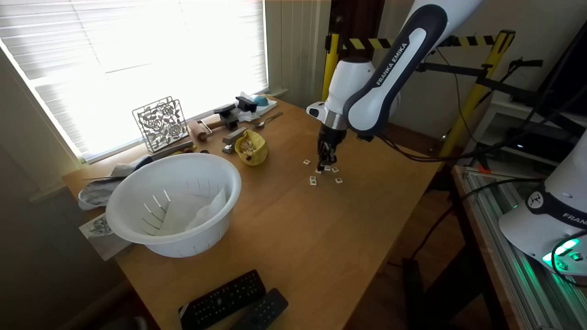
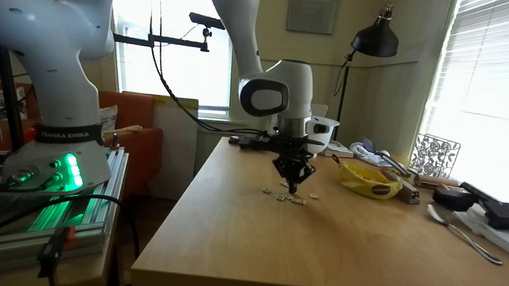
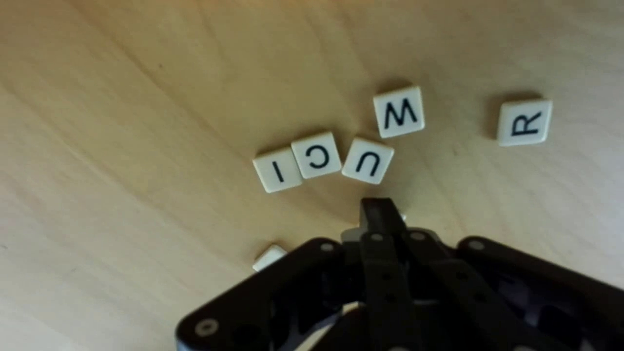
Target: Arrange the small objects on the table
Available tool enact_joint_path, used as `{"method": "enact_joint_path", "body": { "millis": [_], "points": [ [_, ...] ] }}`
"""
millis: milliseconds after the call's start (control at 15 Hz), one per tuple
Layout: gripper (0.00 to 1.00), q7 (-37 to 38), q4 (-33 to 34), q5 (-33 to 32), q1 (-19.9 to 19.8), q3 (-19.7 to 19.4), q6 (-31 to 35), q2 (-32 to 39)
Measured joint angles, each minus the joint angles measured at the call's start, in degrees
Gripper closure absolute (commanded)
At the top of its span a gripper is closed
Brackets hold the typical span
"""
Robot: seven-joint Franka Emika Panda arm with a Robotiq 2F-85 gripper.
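Tile I (image 3: 278,169) abuts C (image 3: 316,155) at ten o'clock from the closed fingers (image 3: 376,212) (nothing visibly gripped); arranging seems barely begun, U (image 3: 368,161), W (image 3: 399,112) and R (image 3: 525,123) unaligned.

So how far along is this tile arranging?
Seemingly done: the I tile and C tile touch, side by side. In hand: closed fingers point down near the U tile; any grip is hidden. Left, probably: U tile sits askew; W tile and R tile lie apart.
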Motion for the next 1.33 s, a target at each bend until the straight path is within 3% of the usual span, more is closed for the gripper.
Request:
{"method": "enact_joint_path", "body": {
  "millis": [267, 933, 1333],
  "points": [
    [0.99, -7.79, 0.09, -0.15, -1.85, 1.56, 0.00, 0.18],
    [1.00, -10.16, 0.22, -0.15, -2.56, 2.28, 0.03, 0.34],
    [1.00, -17.91, 0.23, -1.54, -1.98, 2.07, 0.03, 0.33]
  ]
}}
